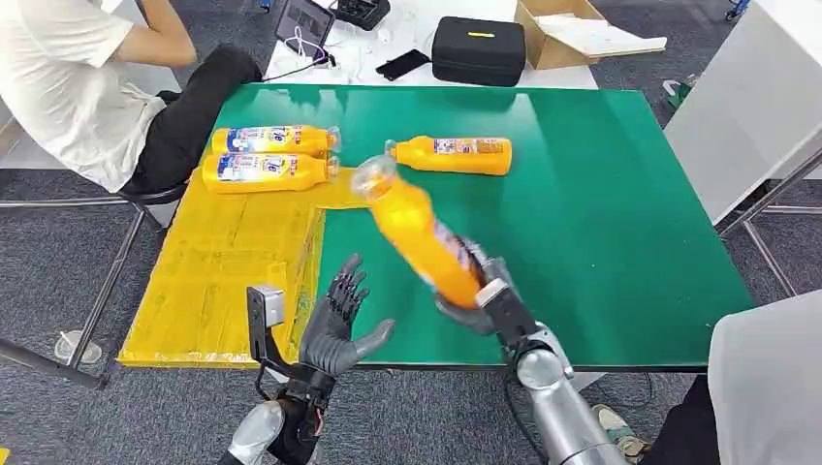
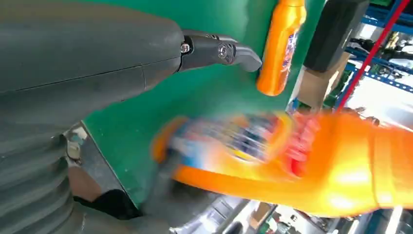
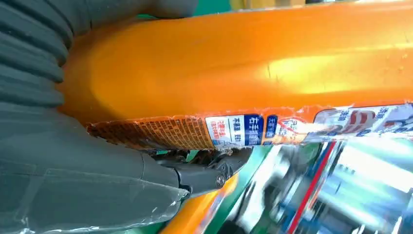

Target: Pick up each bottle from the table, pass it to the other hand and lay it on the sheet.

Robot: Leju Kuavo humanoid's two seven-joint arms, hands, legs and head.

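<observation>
My right hand (image 1: 488, 296) grips an orange bottle (image 1: 419, 232) by its base and holds it tilted above the green table (image 1: 601, 223), cap pointing up and to the left. The same bottle (image 3: 243, 63) fills the right wrist view, and it looks blurred (image 2: 292, 161) past my left hand (image 2: 87, 73). My left hand (image 1: 336, 325) stands open with fingers spread, just left of the held bottle and apart from it. Two orange bottles (image 1: 264, 140) (image 1: 262, 171) lie side by side on the yellow sheet (image 1: 223, 271). Another bottle (image 1: 454, 154) (image 2: 280, 46) lies on the table.
A seated person (image 1: 87, 77) in a white shirt is at the table's far left corner. A black case (image 1: 478, 48), a cardboard box (image 1: 567, 34), a phone and a tablet lie on the white table behind. Another person's sleeve (image 1: 771, 387) is at the lower right.
</observation>
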